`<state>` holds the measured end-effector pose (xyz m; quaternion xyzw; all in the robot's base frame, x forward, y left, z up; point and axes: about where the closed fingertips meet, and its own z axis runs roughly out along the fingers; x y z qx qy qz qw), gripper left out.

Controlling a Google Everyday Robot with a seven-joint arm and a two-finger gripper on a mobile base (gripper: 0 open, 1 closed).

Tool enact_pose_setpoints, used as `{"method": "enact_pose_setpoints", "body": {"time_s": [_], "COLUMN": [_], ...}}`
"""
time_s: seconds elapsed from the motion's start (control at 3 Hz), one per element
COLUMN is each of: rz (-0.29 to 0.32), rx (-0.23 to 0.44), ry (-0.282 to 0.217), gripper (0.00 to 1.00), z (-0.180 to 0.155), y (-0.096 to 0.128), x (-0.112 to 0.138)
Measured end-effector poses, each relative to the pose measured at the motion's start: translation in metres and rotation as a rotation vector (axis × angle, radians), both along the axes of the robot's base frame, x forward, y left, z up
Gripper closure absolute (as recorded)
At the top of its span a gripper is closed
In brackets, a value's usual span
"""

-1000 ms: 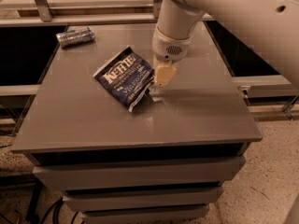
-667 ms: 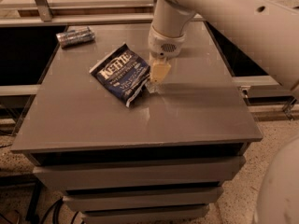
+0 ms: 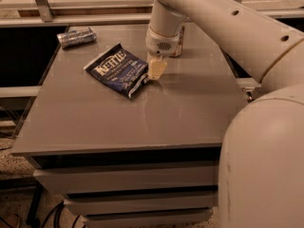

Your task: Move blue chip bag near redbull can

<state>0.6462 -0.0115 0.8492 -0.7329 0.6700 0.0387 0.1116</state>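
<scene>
One bag [image 3: 118, 69], on which I read "Kettle" in white, lies against my gripper [image 3: 156, 71], which pinches its near edge; the can [image 3: 76, 37] lies well apart.

**Robot body: off-white shells, cream tip**

Gripper [image 3: 156, 70]: small, tapered, cream-yellow, its tip at the right edge of the blue chip bag [image 3: 116, 69]. Directly above it is a white cylindrical wrist housing [image 3: 164, 41] with a small dotted grille patch. Up and right of the gripper runs a thick, smooth white arm link [image 3: 213, 13] with a row of small dark round holes [image 3: 233, 12]. Lower right of the gripper is a big rounded white shell [image 3: 263, 165], unmarked.
</scene>
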Motion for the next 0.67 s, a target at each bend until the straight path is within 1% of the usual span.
{"method": "enact_pose_setpoints", "body": {"time_s": [0.33,0.67], "rz": [0.016,0.067], "rx": [-0.017,-0.042], "ry": [-0.031,-0.089], "gripper": [1.00,1.00], "z": [0.000,0.006], "y": [0.005,0.017], "x": [0.010,0.032]}}
